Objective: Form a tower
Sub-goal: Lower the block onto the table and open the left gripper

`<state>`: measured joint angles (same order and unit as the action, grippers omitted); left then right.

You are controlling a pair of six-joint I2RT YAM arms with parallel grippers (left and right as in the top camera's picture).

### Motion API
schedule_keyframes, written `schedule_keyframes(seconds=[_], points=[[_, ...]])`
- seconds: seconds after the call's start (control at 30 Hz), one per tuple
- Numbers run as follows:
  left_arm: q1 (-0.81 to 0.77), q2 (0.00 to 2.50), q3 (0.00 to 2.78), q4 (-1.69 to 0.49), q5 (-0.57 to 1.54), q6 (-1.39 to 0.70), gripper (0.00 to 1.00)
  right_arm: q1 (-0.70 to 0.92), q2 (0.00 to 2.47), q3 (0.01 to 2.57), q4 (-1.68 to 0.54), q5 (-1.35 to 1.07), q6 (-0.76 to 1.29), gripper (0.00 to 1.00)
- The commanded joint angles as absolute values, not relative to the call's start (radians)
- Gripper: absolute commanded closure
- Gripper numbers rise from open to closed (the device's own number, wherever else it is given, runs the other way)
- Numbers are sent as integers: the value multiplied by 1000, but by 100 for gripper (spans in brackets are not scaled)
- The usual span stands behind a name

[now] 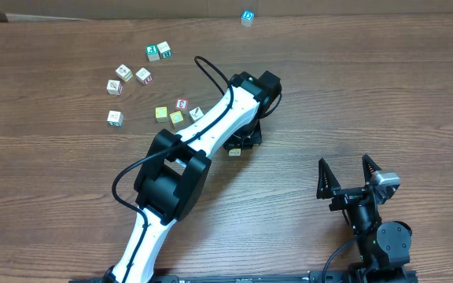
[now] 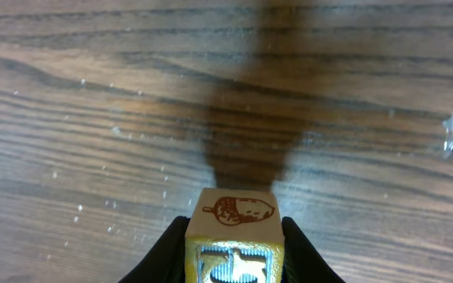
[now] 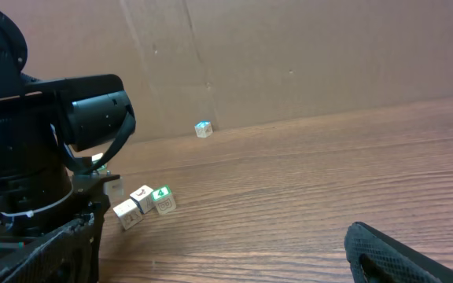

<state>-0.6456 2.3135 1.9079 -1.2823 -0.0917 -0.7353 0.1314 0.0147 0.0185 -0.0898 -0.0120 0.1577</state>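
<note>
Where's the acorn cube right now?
The acorn cube is gripped in the left end effector, bottom centre of the left wrist view. Overhead, that end effector is mid-table, just right of the loose cubes.

Loose cubes left, left arm across centre, table open right

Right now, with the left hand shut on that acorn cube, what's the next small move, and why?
Probably lower the acorn cube onto the table beneath it and open the left hand. No stack stands yet: the other cubes lie loose and single, so this one can serve as the base. Whether it already touches the wood, I cannot tell.
</note>
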Motion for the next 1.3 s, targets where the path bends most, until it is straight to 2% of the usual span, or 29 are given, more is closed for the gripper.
schedule_keyframes(seconds=[0.0, 0.27, 0.43, 0.5, 0.9, 1.1, 1.27], points=[[-640, 2321, 1877, -1270, -112, -763, 87, 129, 3, 8, -84, -12, 163, 0], [-642, 2321, 1868, -1263, -110, -764, 78, 129, 3, 8, -84, -12, 163, 0], [-642, 2321, 1867, -1264, -110, -764, 51, 129, 3, 8, -84, -12, 163, 0], [-642, 2321, 1867, -1264, -111, -763, 48, 129, 3, 8, -84, -12, 163, 0], [-642, 2321, 1867, -1276, -111, -710, 67, 129, 3, 8, -84, -12, 163, 0], [-642, 2321, 1867, -1285, -111, -709, 67, 129, 3, 8, -84, -12, 163, 0], [-642, 2321, 1867, -1285, -111, -709, 59, 129, 3, 8, -84, -12, 163, 0]])
